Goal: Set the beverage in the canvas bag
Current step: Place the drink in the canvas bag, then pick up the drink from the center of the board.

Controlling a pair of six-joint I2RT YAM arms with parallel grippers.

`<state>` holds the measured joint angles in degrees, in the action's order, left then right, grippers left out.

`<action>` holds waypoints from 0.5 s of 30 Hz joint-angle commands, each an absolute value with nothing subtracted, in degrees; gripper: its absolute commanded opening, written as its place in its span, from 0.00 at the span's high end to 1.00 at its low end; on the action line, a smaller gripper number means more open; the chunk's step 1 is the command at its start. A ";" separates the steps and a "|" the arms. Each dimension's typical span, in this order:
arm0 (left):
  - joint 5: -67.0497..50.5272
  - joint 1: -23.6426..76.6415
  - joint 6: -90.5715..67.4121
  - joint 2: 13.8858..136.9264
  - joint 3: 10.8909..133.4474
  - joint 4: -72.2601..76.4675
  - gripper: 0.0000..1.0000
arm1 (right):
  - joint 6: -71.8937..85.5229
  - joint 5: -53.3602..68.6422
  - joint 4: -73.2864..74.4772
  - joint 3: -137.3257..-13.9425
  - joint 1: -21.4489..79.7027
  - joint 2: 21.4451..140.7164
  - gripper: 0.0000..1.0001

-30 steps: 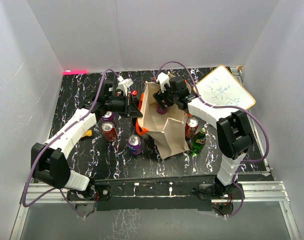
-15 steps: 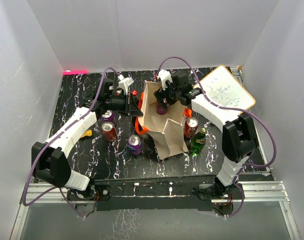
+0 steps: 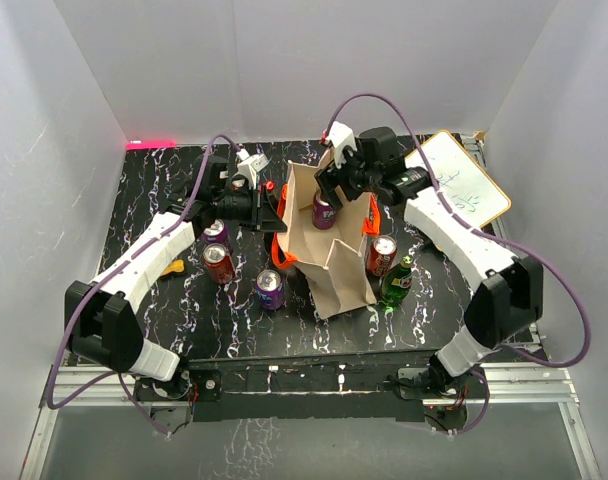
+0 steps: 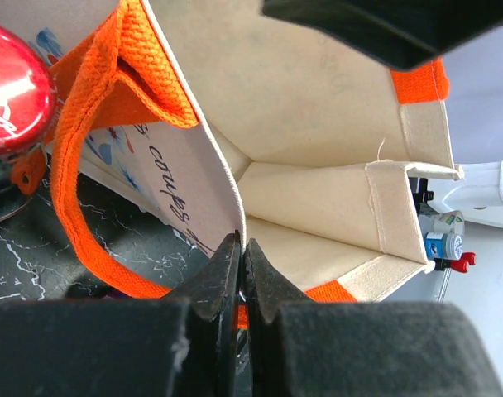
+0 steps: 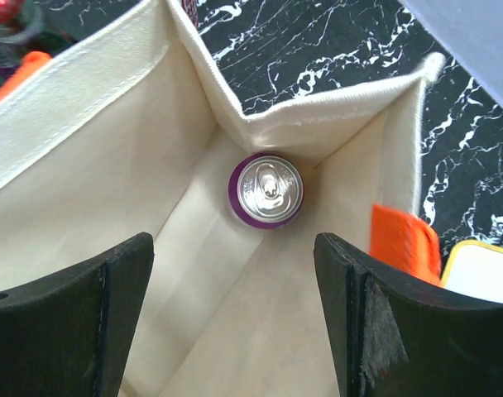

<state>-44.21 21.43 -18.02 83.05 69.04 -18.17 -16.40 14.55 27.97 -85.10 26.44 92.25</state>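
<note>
Top external, can (image 3: pixel 382 256), bottle (image 3: pixel 397 283) beside canvas bag (image 3: pixel 336 275)

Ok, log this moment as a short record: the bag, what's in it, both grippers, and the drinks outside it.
canvas bag: standing, mouth open
in bag: one purple can, upright on the bottom
left gripper: shut on the bag's rim
right gripper: open, empty, above the bag's mouth
outside, left: two loose purple cans, left red can
outside, right: right red can, green bottle
</note>
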 commanded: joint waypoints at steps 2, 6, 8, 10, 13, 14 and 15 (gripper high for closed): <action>-45.10 21.27 -17.47 82.62 70.88 -17.71 1.00 | -18.63 14.07 29.41 -86.55 25.95 82.57 0.19; -44.64 21.27 -16.80 82.67 70.63 -17.51 1.00 | -23.03 18.84 33.70 -83.77 24.46 77.35 0.19; -44.08 21.27 -16.27 82.54 70.62 -17.89 1.00 | -24.00 22.09 35.16 -81.28 21.44 74.11 0.19; -43.91 21.27 -16.01 82.22 70.38 -17.80 1.00 | -24.18 24.89 36.13 -78.81 18.20 70.98 0.19; -43.72 21.28 -15.91 81.73 69.88 -17.41 1.00 | -24.87 27.85 38.84 -76.15 14.17 67.29 0.19; -43.70 21.27 -15.88 81.66 69.87 -17.43 1.00 | -25.03 28.30 39.62 -75.39 13.00 66.40 0.19; -43.82 21.27 -15.84 81.73 69.95 -17.44 1.00 | -25.00 28.43 40.12 -74.67 11.93 65.55 0.19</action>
